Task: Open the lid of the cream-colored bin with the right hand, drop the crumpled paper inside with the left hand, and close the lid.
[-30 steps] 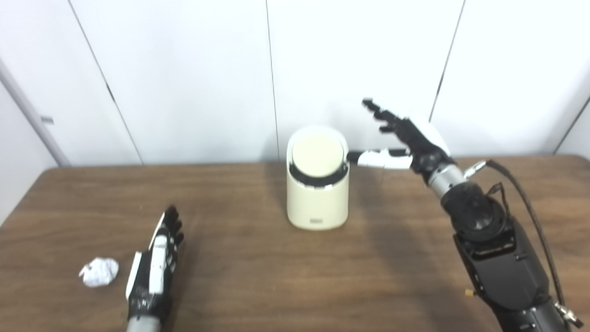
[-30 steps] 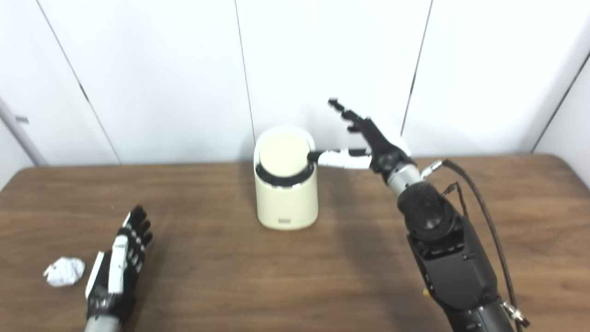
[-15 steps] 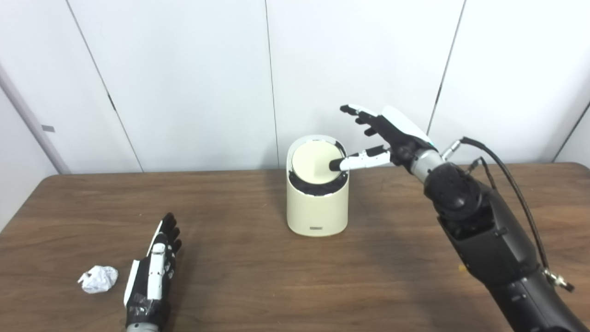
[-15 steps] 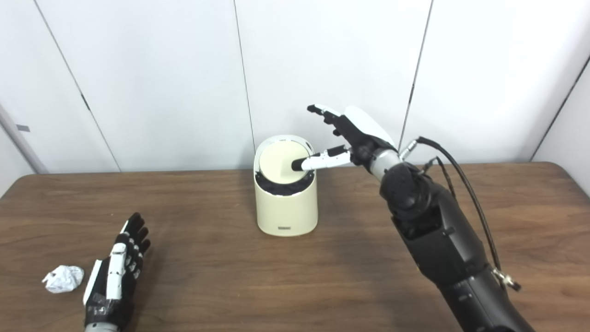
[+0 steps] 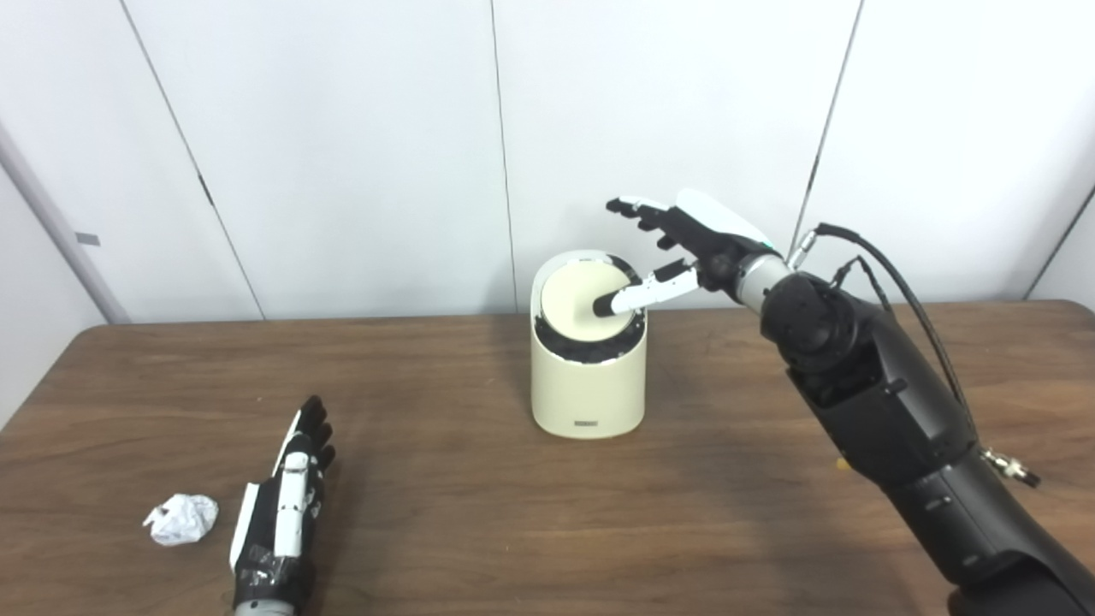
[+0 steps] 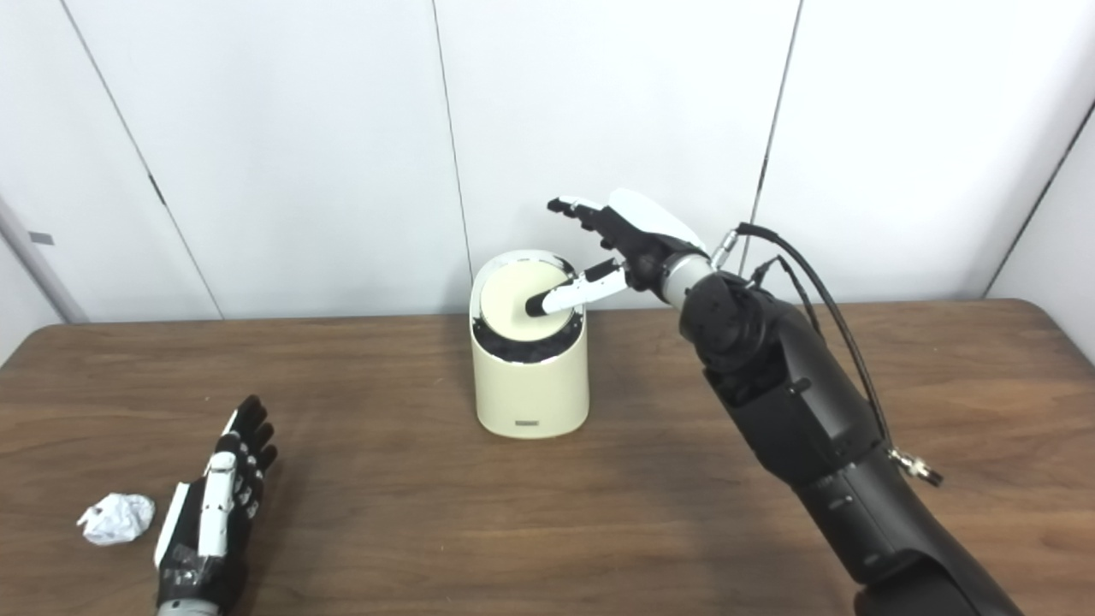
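The right hand [image 5: 684, 248] had slid further over the bin [image 5: 588, 376], fingers spread, thumb tip now on the lid [image 5: 582, 301]; opening looked just begun; the left hand [image 5: 282, 513] was held open, the paper [image 5: 181, 519] just beside it.

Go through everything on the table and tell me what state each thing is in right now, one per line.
Cream-colored cylindrical bin: upright on the table.
Round cream lid: closed in the bin's top, dark rim at its front edge.
Crumpled white paper: lying on the table, not held.
Left hand: open, held above the table beside the paper.
Right hand: open, thumb tip on the lid.
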### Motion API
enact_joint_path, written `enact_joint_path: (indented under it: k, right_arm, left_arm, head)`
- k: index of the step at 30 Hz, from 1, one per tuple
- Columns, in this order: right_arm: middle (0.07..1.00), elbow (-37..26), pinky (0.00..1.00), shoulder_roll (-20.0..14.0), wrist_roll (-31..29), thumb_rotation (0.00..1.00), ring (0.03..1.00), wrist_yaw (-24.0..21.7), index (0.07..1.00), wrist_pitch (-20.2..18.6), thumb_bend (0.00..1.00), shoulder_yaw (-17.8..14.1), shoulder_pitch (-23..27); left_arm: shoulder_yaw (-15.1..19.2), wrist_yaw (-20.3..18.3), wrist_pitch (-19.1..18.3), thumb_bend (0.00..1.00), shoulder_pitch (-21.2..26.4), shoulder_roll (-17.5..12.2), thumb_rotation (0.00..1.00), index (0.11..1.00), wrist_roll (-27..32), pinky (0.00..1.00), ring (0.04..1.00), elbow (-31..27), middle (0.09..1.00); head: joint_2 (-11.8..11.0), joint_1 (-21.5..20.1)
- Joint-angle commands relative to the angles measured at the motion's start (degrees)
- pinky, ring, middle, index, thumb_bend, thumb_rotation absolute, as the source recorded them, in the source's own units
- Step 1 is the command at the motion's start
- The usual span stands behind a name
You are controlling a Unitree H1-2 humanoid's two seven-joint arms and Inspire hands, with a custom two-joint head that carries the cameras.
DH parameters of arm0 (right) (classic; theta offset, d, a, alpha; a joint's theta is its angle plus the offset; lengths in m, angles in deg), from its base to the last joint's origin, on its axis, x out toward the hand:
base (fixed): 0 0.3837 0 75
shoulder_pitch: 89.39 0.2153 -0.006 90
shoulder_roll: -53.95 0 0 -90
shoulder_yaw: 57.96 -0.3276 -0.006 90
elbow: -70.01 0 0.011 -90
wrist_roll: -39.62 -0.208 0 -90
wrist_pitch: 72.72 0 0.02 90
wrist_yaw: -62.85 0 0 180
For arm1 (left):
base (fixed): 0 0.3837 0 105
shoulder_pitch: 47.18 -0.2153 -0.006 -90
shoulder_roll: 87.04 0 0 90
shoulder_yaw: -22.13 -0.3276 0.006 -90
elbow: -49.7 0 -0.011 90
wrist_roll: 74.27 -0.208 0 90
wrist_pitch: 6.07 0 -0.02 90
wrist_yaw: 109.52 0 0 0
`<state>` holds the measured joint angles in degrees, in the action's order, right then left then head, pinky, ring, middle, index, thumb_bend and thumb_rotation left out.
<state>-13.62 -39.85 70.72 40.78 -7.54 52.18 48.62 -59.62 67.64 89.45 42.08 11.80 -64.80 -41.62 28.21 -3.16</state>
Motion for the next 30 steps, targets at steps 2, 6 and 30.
enact_joint_path:
  k: [2,6,30]
  right_arm:
    - [0.929,-0.3,0.83,-0.3,1.6,0.45,0.904,-0.3,0.907,0.0,0.94,0.1,4.8]
    - [0.93,0.9,0.83,-0.2,2.7,0.43,0.907,-1.5,0.907,-0.2,0.92,1.3,6.5]
    - [0.934,7.2,0.92,0.3,8.1,0.42,0.936,-6.9,0.92,1.2,0.93,7.1,11.6]
  left_arm:
    - [-0.7,0.0,1.1,0.33,-1.8,1.5,1.0,1.0,-0.1,1.0,1.0,2.6,1.0]
    - [-0.7,0.0,1.0,0.32,-1.8,1.7,1.0,1.0,0.1,1.0,1.0,2.4,1.0]
    - [-0.6,0.1,1.6,0.32,-1.4,2.3,1.0,0.999,0.1,1.0,1.0,3.2,1.0]
  head:
    - [0.2,0.0]
    - [0.3,-0.1]
    - [0.9,0.1]
